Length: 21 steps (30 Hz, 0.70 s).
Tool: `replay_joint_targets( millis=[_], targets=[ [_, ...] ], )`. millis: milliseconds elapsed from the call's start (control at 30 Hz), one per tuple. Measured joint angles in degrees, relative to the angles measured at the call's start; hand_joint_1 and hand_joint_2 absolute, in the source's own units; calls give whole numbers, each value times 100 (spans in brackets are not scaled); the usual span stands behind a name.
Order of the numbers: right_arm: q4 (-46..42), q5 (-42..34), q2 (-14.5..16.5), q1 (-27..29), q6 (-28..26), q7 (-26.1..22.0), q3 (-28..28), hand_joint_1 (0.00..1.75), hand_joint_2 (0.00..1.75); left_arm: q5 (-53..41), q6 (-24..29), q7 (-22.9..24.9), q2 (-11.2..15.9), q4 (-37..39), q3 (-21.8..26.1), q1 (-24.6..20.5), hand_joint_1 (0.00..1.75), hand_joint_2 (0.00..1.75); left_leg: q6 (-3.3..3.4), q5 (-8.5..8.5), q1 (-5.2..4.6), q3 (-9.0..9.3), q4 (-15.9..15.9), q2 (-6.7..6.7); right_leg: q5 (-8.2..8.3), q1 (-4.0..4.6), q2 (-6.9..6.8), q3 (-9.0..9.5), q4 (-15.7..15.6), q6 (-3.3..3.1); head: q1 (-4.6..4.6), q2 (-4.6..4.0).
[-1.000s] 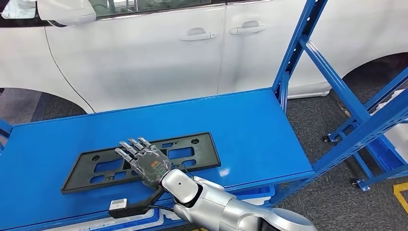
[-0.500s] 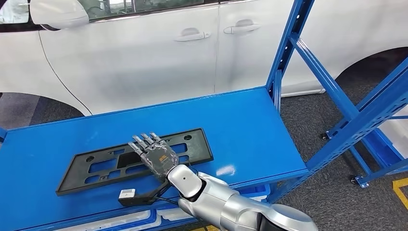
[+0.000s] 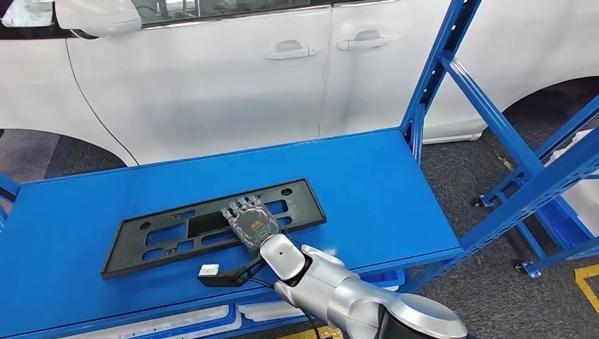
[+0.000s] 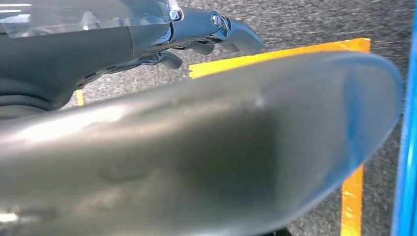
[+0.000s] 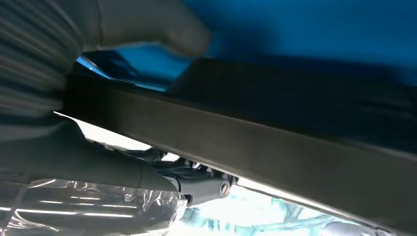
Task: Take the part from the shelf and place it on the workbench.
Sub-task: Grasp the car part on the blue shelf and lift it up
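- The black part is partly lifted off the blue worktop, a white car beyond it
- Right hand grips the part's near edge, thumb beneath
- Left hand hangs over the floor with fingers curled, holding nothing

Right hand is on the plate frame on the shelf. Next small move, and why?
Probably lift the black license plate frame further off the blue shelf. The right hand rests on its near edge, and the right wrist view shows the thumb on one side of the bar and dark fingers on the other, so it seems gripped and already partly lifted.
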Motion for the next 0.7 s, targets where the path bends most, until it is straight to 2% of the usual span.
replay_joint_targets(
  millis=[33, 67, 133, 200, 233, 300, 333, 367, 400, 467, 500, 533, 567, 633, 700],
  targets=[
    [8, 7, 3, -5, -1, 7, -3, 175, 175, -1, -2, -22, -1, -1, 0, -2, 0, 0, -25, -8, -8, -9, 13, -1, 60, 12, 1, 105, -225, -21, -2, 0],
    [15, 15, 5, -10, -4, 10, -8, 175, 175, -3, -1, -39, -1, -1, 0, -2, 0, 0, -55, -12, -12, -16, 18, 0, 65, 27, 4, 139, -314, -40, -3, -1],
    [29, 40, 12, -17, -20, 13, -24, 175, 175, -7, 6, -61, -2, -1, 0, -3, 0, 0, -114, -13, -5, -18, 9, 2, 96, 25, 7, 142, -342, -84, -2, -1],
    [46, 72, 21, -22, -60, 20, -43, 175, 175, -8, 16, -74, -4, -1, 1, -3, 0, 0, -173, -154, 9, -91, 188, 4, 129, -7, -4, 165, -393, -136, -13, -1],
    [55, 87, 26, -24, -88, 28, -51, 175, 175, -7, 21, -85, -2, -1, 1, -2, 0, 0, -204, -312, 19, -207, 449, 5, 142, -23, -11, 172, -412, -153, -21, -1],
    [81, 109, 26, -22, -149, 45, -69, 175, 175, -5, 26, -140, 4, -1, 3, 6, 0, 0, -261, -690, 38, -561, 1230, 6, 145, -22, -17, 161, -413, -166, -37, -1],
    [95, 120, 26, -20, -175, 48, -83, 175, 175, -5, 27, -181, 6, 0, 3, 14, 0, 0, -281, -794, 47, -714, 1550, 6, 144, -21, -17, 157, -410, -167, -36, -2],
    [109, 131, 26, -17, -198, 49, -99, 175, 175, -4, 27, -223, 5, 0, 4, 23, 0, 0, -294, -787, 56, -779, 1683, 7, 141, -21, -15, 158, -407, -166, -37, -1],
    [119, 142, 26, -16, -220, 48, -116, 175, 175, -4, 27, -263, 5, 0, 5, 28, 0, 0, -301, -658, 65, -725, 1563, 7, 136, -21, -11, 165, -405, -161, -37, -1],
    [131, 161, 26, -16, -246, 52, -143, 175, 175, -4, 29, -339, 7, -1, 7, 28, 0, 0, -297, -234, 85, -348, 768, 9, 119, -24, -4, 191, -399, -135, -37, -1],
    [136, 167, 26, -19, -263, 58, -157, 175, 175, -5, 34, -387, 7, -1, 8, 24, 0, 0, -280, -91, 79, -153, 365, 9, 110, -15, 0, 194, -391, -113, -36, -1],
    [141, 173, 26, -21, -285, 64, -175, 175, 175, -6, 46, -445, 7, -1, 9, 23, 0, 0, -252, -23, 70, -35, 109, 7, 108, -6, 3, 187, -387, -86, -33, -1],
    [147, 178, 26, -22, -315, 68, -198, 175, 175, -8, 65, -522, 5, -1, 10, 22, 0, 0, -219, -20, 56, 10, -4, 3, 111, 2, 6, 175, -385, -58, -32, -1],
    [163, 186, 26, -24, -379, 71, -257, 175, 175, -11, 104, -703, 3, -1, 14, 28, 0, 0, -139, -16, 48, 1, -23, -2, 116, 3, 12, 153, -399, 3, -26, -1],
    [181, 185, 26, -29, -438, 54, -328, 175, 175, -9, 120, -905, -5, -1, 19, 31, 0, 0, -65, 15, 64, 10, -62, 4, 2, -9, 15, 93, -264, 61, -22, -1]
  ],
)
